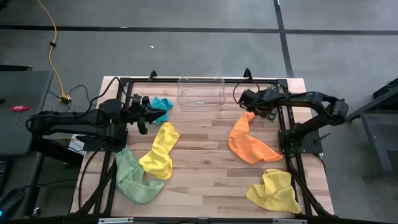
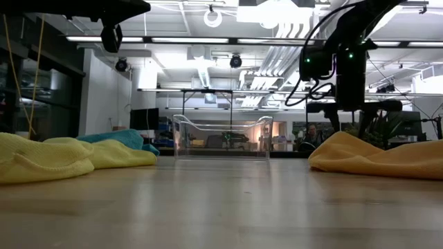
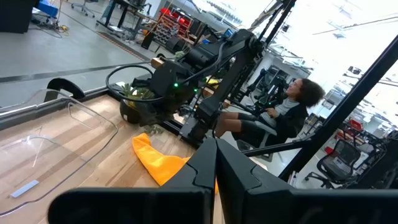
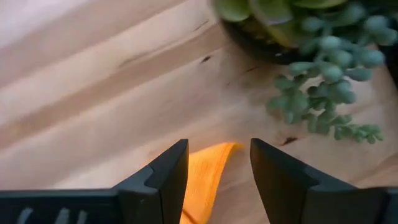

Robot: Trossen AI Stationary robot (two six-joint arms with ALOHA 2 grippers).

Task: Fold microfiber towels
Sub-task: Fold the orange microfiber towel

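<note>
I was the right gripper (image 4: 217, 165), poised above the far corner of the orange towel (image 1: 249, 142) near the back right of the table (image 1: 205, 168), my fingers (image 4: 160, 169) spread apart with the cloth's tip showing between them and nothing yet pinched. Just beyond that corner stood the small potted plant (image 4: 311, 37), close enough that I judged I would have to come down carefully. My partner, the left gripper (image 1: 144, 113), hung at the back left, near the teal-blue towel (image 1: 163, 106) and the upper end of one yellow towel (image 1: 161, 149); seen from its own wrist, its fingers looked pressed together with nothing between them. As for progress, I judged that the job had hardly begun: the light green towel (image 1: 132, 177) lay crumpled at the front left, touching the yellow one, a second yellow towel (image 1: 273, 190) sat rumpled at the front right, and the orange one sprawled unfolded. None of the five showed a tidy fold. The clear plastic bin (image 1: 201, 92) at the back middle held nothing that I could see.
</note>
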